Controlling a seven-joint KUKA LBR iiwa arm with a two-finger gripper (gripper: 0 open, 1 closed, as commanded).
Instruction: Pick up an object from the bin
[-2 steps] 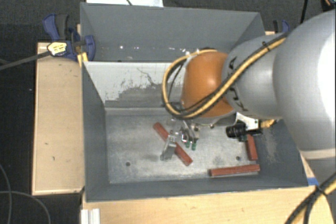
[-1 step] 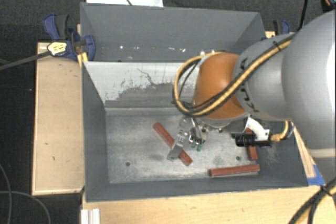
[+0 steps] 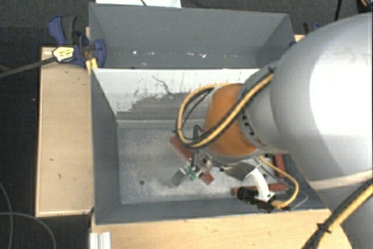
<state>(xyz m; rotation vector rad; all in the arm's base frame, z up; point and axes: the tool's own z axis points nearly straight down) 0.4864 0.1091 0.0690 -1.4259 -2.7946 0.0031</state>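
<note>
My gripper (image 3: pixel 199 165) hangs low over the middle of the bin floor, just under the orange cover. A reddish-brown flat piece (image 3: pixel 180 147) lies at its left, partly under the cover. Directly below the gripper sit a small green-and-grey thing (image 3: pixel 187 172) and a small red piece (image 3: pixel 207 178), both touching or nearly touching it. Whether any of them is held is hidden.
Near the front right of the bin lies a brown-red piece (image 3: pixel 280 186), partly under the arm. The left half of the bin floor is bare grey metal.
</note>
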